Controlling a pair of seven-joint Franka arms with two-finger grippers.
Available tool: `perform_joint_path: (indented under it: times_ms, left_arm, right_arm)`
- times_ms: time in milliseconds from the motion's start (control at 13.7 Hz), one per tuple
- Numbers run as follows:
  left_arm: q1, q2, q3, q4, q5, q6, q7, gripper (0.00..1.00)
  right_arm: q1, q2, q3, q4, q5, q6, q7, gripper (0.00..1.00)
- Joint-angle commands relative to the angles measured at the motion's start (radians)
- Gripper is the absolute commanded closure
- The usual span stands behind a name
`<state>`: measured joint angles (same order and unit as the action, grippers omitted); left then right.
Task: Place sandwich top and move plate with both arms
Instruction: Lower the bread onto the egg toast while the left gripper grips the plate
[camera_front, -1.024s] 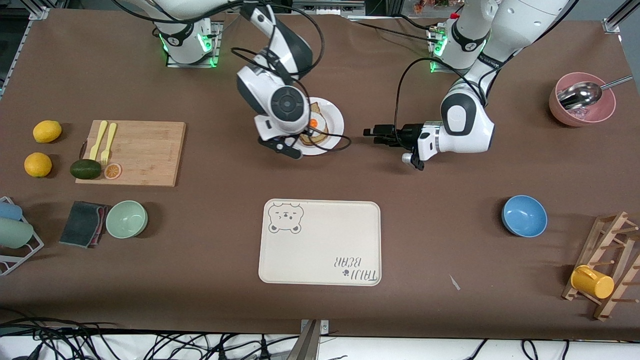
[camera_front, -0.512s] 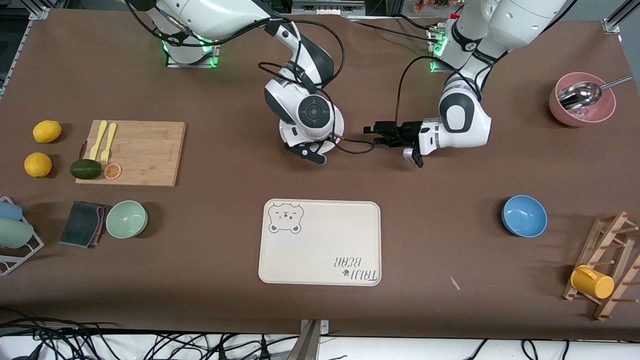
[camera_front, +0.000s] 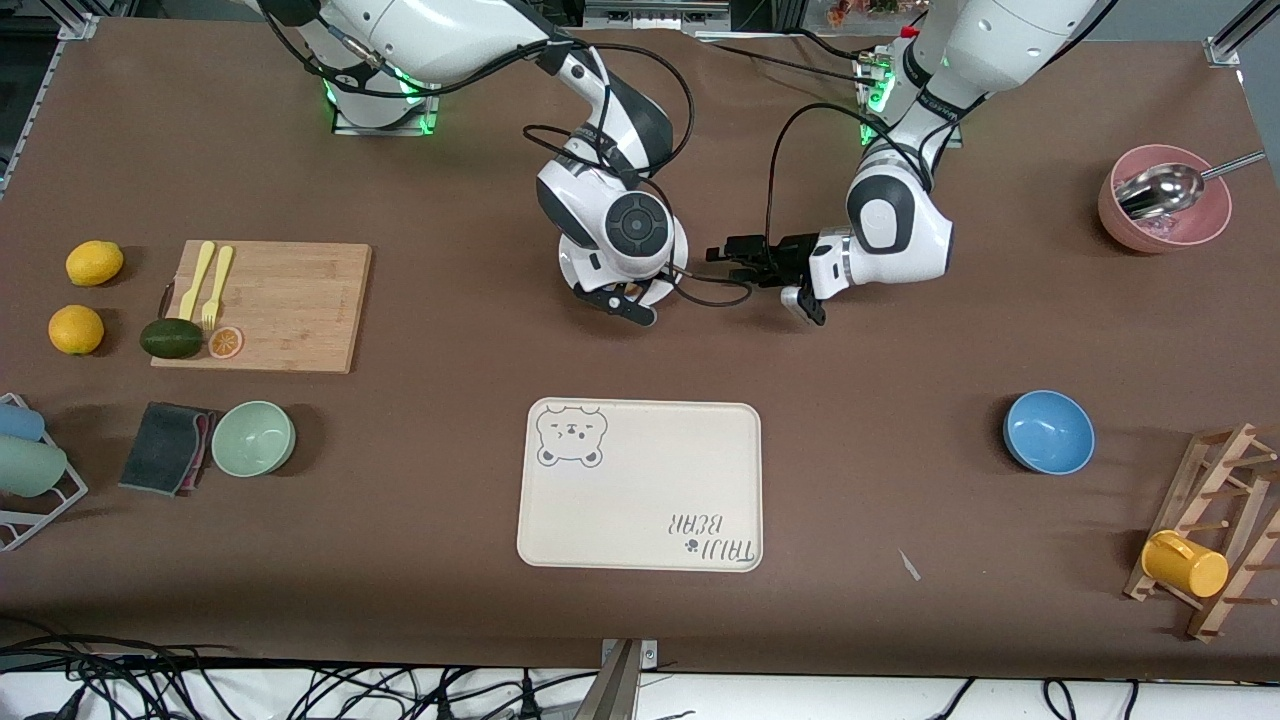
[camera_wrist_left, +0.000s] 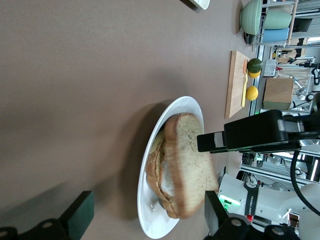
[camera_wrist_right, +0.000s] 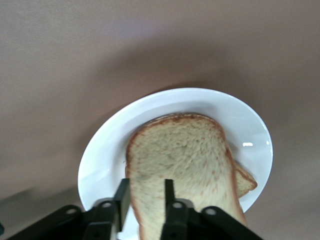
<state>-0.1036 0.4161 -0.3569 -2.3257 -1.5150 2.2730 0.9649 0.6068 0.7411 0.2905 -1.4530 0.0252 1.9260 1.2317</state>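
Sandwich top (camera_wrist_right: 185, 160): lies on a lower slice of bread on the plate (camera_wrist_right: 100, 155), tilted, one edge raised toward the right arm's jaws.

Plate: sits midway along the counter (camera_front: 420, 620), closer to the edge with the arm bases than the tray (camera_front: 640, 485) is. Mostly hidden in the front view under the right arm (camera_front: 610, 215).

Right arm's jaws: hang directly over the plate, pointing down, with the slice below them. Opening, letting go.

Left arm (camera_front: 885, 235): reaches in low and level from its own end of the counter.

Left arm's jaws: released, spread wide, just above the counter and just beside the plate's rim, not touching it. In the left wrist view, one finger (camera_wrist_left: 82, 215) to each side, with plate and sandwich between.

Elsewhere on the counter:
- Cutting board (camera_front: 270, 300) with forks and fruit: toward the right arm's end.
- Blue bowl (camera_front: 1048, 432): toward the left arm's end.
- Pink bowl (camera_front: 1165, 215) with a metal scoop: toward the left arm's end.
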Motion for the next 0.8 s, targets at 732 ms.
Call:
perform_joint_path:
  times_ms: [732]
  left_arm:
    - [-0.056,0.098,-0.023,-0.003,-0.263,0.037,0.327,0.41]
  right_arm:
    - [-0.234,-0.186,-0.016,0.042,-0.008,-0.211,-0.238,0.0]
